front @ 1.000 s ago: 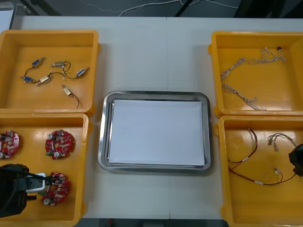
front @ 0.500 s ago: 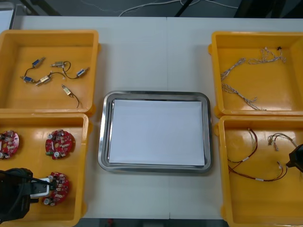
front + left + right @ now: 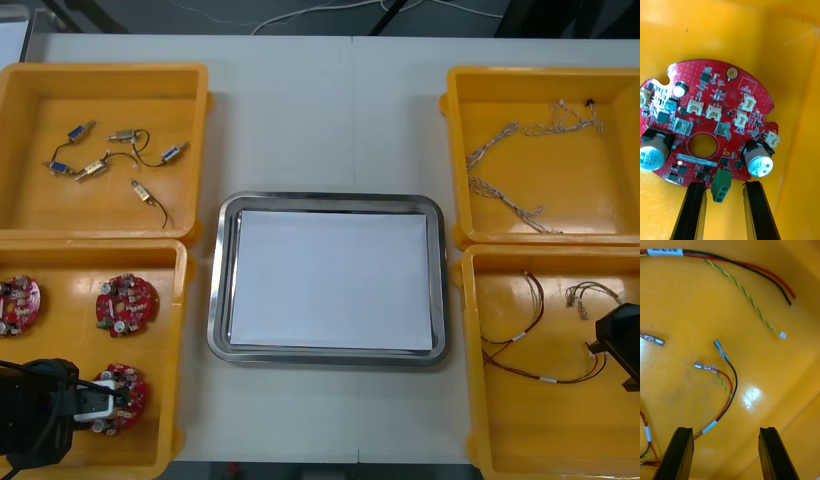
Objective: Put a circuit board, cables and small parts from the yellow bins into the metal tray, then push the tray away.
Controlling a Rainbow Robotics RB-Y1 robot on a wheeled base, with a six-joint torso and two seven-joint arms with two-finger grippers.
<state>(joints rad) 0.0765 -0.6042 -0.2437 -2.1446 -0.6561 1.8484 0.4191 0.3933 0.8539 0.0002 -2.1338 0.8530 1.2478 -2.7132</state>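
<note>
In the near left yellow bin (image 3: pixel 170 330) lies a round red circuit board (image 3: pixel 128 384), and my left gripper (image 3: pixel 108 400) is at its left edge. In the left wrist view that board (image 3: pixel 711 112) lies flat and my left gripper (image 3: pixel 724 184) straddles its green connector (image 3: pixel 721 187). The fingers stand close on either side of the connector with small gaps. My right gripper (image 3: pixel 618 352) hangs open over the near right bin (image 3: pixel 475 400). In the right wrist view, red, yellow and black cable ends (image 3: pixel 728 388) lie just beyond the open right gripper (image 3: pixel 724 430).
The metal tray (image 3: pixel 215 300), white inside, sits mid-table between the bins. Two more boards (image 3: pixel 127 303) (image 3: pixel 18 300) lie in the near left bin. Small metal parts (image 3: pixel 110 160) are in the far left bin, and thin twisted cables (image 3: pixel 520 170) in the far right bin.
My left gripper's fingers have narrowed around the board's green connector. My right gripper has opened and shifted further into the near right bin.
</note>
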